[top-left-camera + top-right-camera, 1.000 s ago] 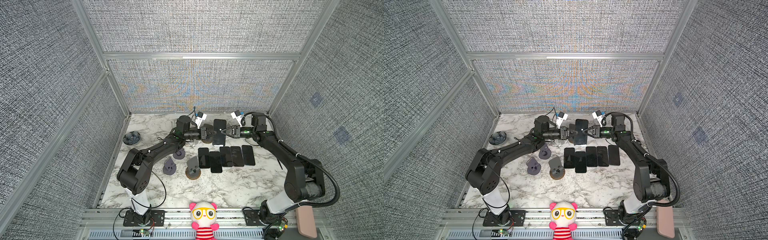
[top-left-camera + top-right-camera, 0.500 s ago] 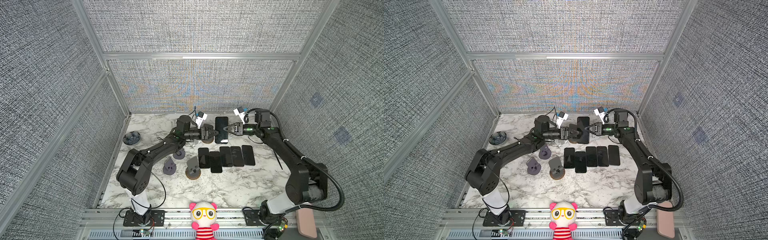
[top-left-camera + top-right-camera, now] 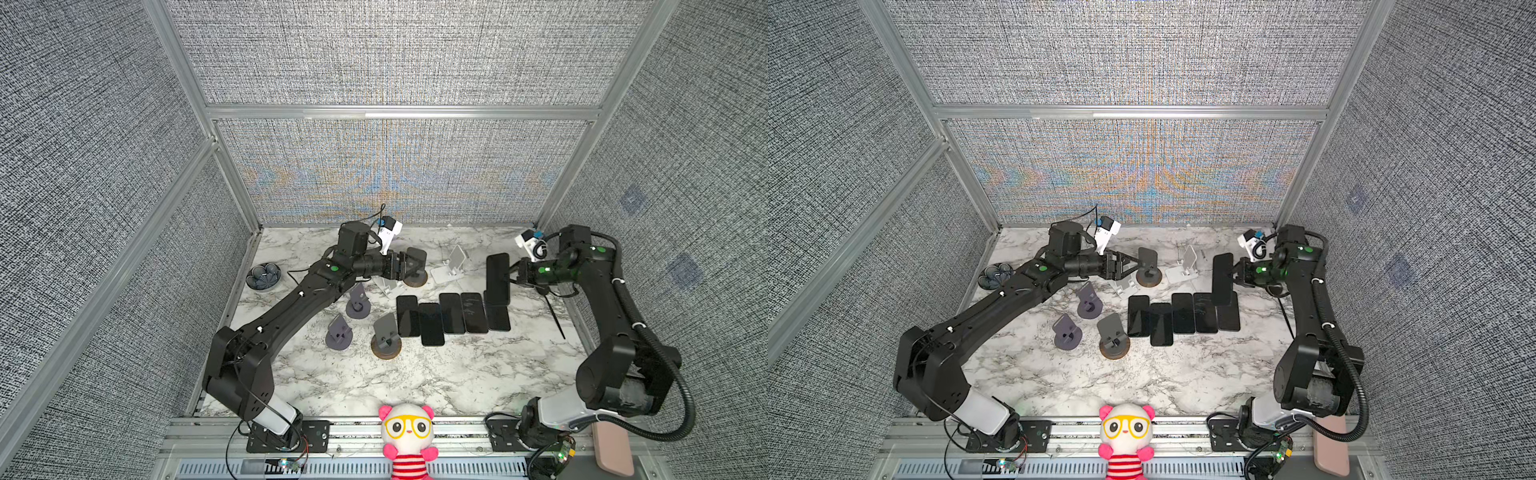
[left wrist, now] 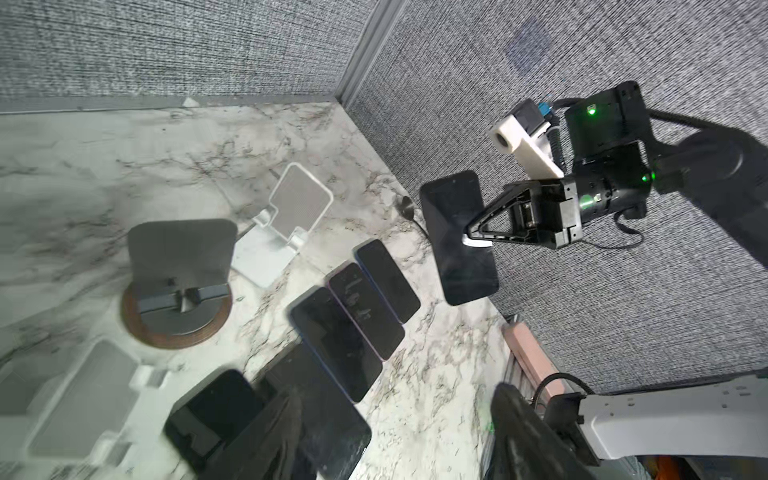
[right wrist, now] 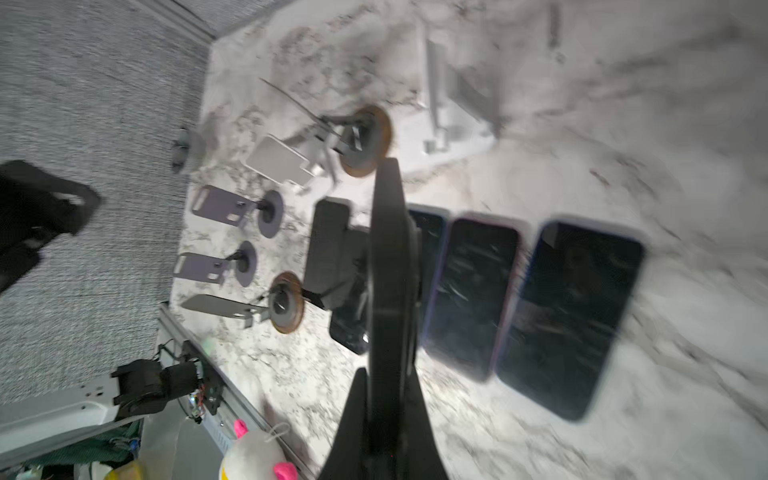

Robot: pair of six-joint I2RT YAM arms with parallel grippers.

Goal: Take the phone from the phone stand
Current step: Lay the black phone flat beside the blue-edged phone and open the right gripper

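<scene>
Since R gripper (image 3: 510, 276) pinches phone (image 3: 497, 272) by thin edge, may slip onto phone row (image 3: 451, 318) below jaws; L gripper (image 3: 415, 268) jaws apart.

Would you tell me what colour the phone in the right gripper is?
Black; the phone shows best in the left wrist view.

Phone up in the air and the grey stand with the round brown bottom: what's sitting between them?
A white stand sits between the phone and the grey stand. It has no phone on it. Both top views show this.
</scene>
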